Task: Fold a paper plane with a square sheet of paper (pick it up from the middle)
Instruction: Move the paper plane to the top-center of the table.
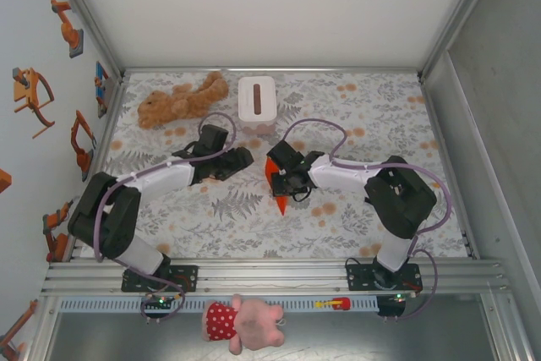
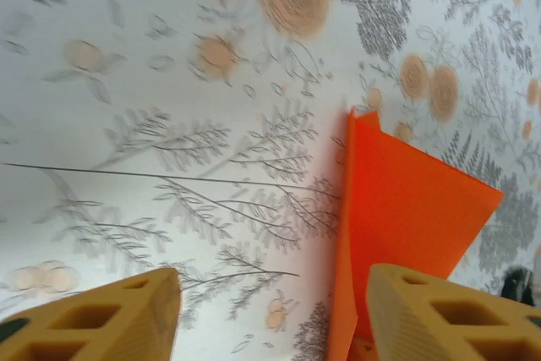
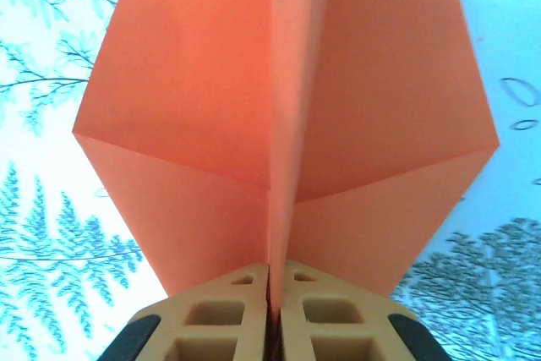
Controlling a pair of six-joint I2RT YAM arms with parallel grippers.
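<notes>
The bright orange paper plane point(image 1: 275, 189) is folded paper with two flaps spreading from a centre ridge. It is held just above the floral cloth at mid-table, its point toward the near edge. My right gripper point(image 3: 275, 298) is shut on the ridge of the plane point(image 3: 194, 107), with the flaps fanning out ahead of the fingers. My left gripper point(image 2: 275, 319) is open just left of the plane point(image 2: 414, 209). The plane's near edge stands beside the left gripper's right finger point(image 2: 456, 319), and nothing is pinched. In the top view the left gripper point(image 1: 241, 158) sits close to the right gripper point(image 1: 285, 182).
A white tissue box point(image 1: 256, 99) stands at the back centre with a brown teddy bear point(image 1: 182, 99) to its left. A pink soft toy point(image 1: 241, 323) lies below the rail in front of the arm bases. Walls close in the table on three sides.
</notes>
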